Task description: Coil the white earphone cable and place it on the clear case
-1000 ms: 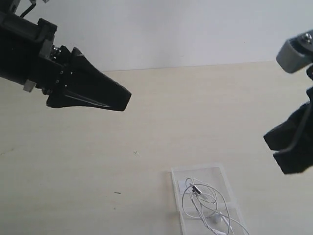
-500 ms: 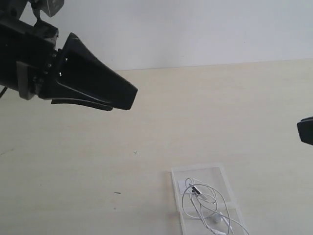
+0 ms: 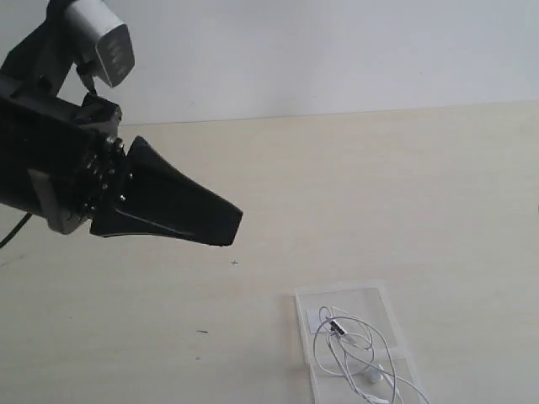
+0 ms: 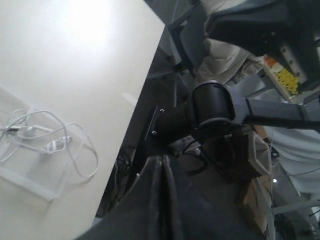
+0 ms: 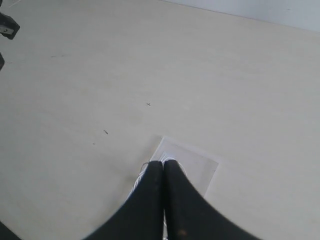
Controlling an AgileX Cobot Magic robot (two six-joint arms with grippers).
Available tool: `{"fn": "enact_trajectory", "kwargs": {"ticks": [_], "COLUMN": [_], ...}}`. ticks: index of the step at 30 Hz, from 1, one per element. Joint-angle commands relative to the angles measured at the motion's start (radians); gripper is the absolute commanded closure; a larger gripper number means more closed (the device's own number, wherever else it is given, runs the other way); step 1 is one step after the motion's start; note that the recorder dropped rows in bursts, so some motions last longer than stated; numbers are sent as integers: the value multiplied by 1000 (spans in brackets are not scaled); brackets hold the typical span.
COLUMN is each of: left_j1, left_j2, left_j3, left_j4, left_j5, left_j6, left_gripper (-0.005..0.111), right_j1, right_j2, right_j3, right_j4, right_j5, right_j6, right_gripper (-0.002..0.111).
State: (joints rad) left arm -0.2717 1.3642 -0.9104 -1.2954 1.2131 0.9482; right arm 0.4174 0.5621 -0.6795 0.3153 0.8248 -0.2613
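Left tool [image 3: 229,229] just snapped shut empty, right tool [image 5: 163,169] is closed too and gone from the wide shot, white earphone cable [image 3: 370,378] sits looped on the clear case [image 3: 354,296], so basically done.

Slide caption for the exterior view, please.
Earphone cable loosely looped on the clear case; left gripper, jaws shut and empty, hangs above the table away from it.

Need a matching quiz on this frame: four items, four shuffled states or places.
1. white earphone cable
2. clear case
3. left gripper
4. right gripper

A. shut, raised at the left of the exterior view
B. transparent, flat on the table
C. shut, out of the exterior view
D. looped loosely on the case

Pairs: 1-D, 2-B, 3-A, 4-C
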Motion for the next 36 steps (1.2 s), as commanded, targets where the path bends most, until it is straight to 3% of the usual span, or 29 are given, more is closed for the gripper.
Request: {"fn": "enact_trajectory", "kwargs": {"ticks": [1,8,14,17,26,32,36], "left_j1": [-8,-8,7,85,351,527,594], "left_j2": [-56,-189,-323,-382,-569,-734,-875], "left_j3": [95,253,343,343,343,343,343], "left_j4": [-176,-228,-126,-13,142,199,267], "left_j5": [8,8,8,8,-202,-218,-224], "left_j6": [118,175,176,174,174,170,102], "left_gripper": [107,107,107,107,107,107,107], "right_j1": [2,2,2,2,2,2,2], "right_j2": [-4,-4,-4,-4,-4,-4,-4], "right_j3": [5,5,5,5,5,5,5], "right_j4": [4,4,4,4,7,7,7], "right_j5": [-4,-4,-4,-4,-4,-4,-4], "right_j6": [-1,1,-1,-1,-1,-1,1], "right_gripper": [108,108,108,108,108,108,108]}}
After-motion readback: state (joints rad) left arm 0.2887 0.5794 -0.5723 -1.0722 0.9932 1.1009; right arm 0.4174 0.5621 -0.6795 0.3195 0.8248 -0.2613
